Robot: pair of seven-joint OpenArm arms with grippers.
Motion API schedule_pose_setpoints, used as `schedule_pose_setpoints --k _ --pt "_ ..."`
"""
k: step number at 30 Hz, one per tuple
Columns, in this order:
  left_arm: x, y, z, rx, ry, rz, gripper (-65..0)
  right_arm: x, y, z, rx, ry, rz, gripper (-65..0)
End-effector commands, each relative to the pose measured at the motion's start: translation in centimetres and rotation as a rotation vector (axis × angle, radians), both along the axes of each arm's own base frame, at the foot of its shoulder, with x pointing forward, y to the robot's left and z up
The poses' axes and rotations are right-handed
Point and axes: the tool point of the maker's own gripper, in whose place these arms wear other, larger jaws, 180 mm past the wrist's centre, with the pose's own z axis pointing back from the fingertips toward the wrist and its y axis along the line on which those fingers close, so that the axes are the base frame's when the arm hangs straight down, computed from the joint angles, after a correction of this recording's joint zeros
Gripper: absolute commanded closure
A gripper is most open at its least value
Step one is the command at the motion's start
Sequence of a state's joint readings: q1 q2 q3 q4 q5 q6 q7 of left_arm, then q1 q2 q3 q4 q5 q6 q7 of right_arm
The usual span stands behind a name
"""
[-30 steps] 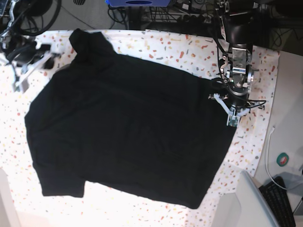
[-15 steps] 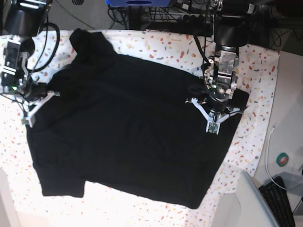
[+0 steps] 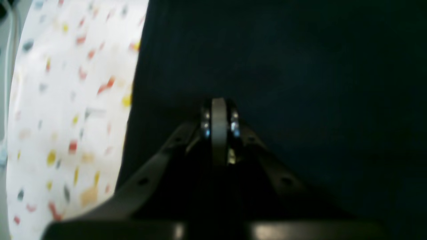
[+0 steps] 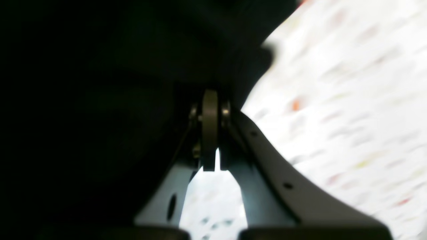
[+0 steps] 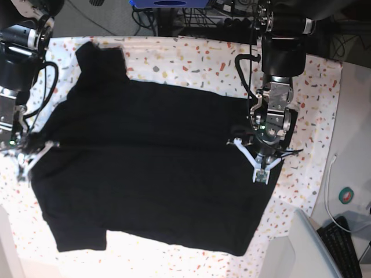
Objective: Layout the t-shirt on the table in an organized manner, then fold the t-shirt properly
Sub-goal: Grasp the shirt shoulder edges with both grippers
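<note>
The black t-shirt point(image 5: 151, 162) lies spread over most of the speckled table point(image 5: 191, 55), one sleeve pointing to the far left corner. At the shirt's right edge my left gripper point(image 5: 262, 168) is shut on the fabric. In the left wrist view its closed tips point(image 3: 218, 110) sit over dark t-shirt cloth point(image 3: 300, 83), with the table point(image 3: 66, 100) to the left. My right gripper point(image 5: 26, 162) is shut on the shirt's left edge. The right wrist view shows its tips point(image 4: 210, 100) pinched into black t-shirt fabric point(image 4: 100, 83), with blurred table point(image 4: 333, 100) beside them.
A plain grey side surface point(image 5: 355, 139) runs along the right, carrying a white cable point(image 5: 329, 185) and a small green round object point(image 5: 346, 196). A keyboard point(image 5: 343, 243) and a grey panel point(image 5: 295, 249) sit at the near right. Cables and equipment line the far edge.
The right gripper came down from the far left onto the shirt's left edge and shut. Both grippers then moved toward the near side, dragging the shirt with them.
</note>
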State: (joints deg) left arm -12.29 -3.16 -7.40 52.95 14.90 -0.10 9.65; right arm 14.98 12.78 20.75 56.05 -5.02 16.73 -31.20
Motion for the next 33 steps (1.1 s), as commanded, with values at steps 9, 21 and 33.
schedule_pose_setpoints --k 9,21,33 --pt "-6.2 10.3 8.1 -0.294 -0.175 0.37 -24.4 -3.1 1.6 12.2 -0.201 -0.222 0.063 0.0" --pt "-13.4 11.4 1.1 -0.591 0.01 0.417 -65.0 -11.0 9.9 8.0 0.282 -0.24 0.0 -38.1" --pt "-10.9 5.6 -2.9 -0.634 0.152 0.314 -25.8 -16.9 9.6 3.5 0.362 -0.098 -0.081 -41.6"
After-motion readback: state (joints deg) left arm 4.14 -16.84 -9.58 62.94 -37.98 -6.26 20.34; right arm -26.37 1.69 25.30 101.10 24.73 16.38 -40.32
